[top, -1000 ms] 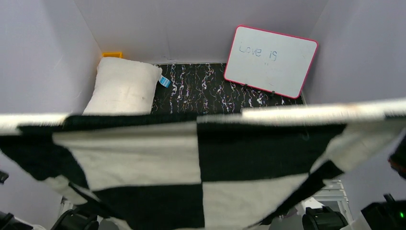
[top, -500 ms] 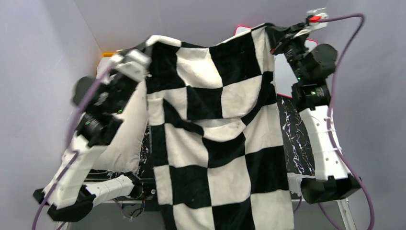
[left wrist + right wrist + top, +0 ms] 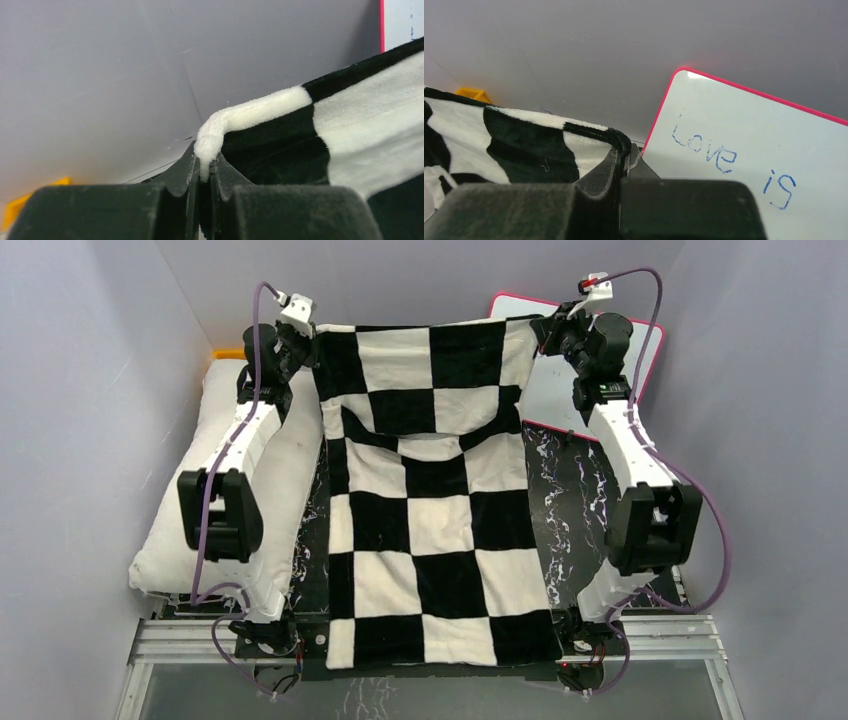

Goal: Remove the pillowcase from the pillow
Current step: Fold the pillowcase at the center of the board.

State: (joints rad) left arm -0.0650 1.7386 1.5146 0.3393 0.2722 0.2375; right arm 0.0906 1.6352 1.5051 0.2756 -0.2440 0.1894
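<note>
The black-and-white checkered pillowcase (image 3: 435,490) is held up by its far corners over the middle of the table, its lower part hanging toward the near edge. My left gripper (image 3: 312,340) is shut on its far left corner; the left wrist view shows a white corner (image 3: 210,137) pinched between the fingers (image 3: 180,172). My right gripper (image 3: 540,330) is shut on the far right corner, where a black edge (image 3: 621,140) sits between its fingers (image 3: 601,175). The plain white pillow (image 3: 215,500) lies bare along the left side, partly under my left arm.
A pink-framed whiteboard (image 3: 640,350) reading "Love is" leans at the back right, behind my right arm. A yellow object (image 3: 228,353) sits in the back left corner. Grey walls close in on three sides. The black patterned mat (image 3: 585,500) shows right of the pillowcase.
The pillowcase was held up high in front of the camera; both arms have swung it away and down, and its far edge is now held stretched above the table, corners still gripped.
</note>
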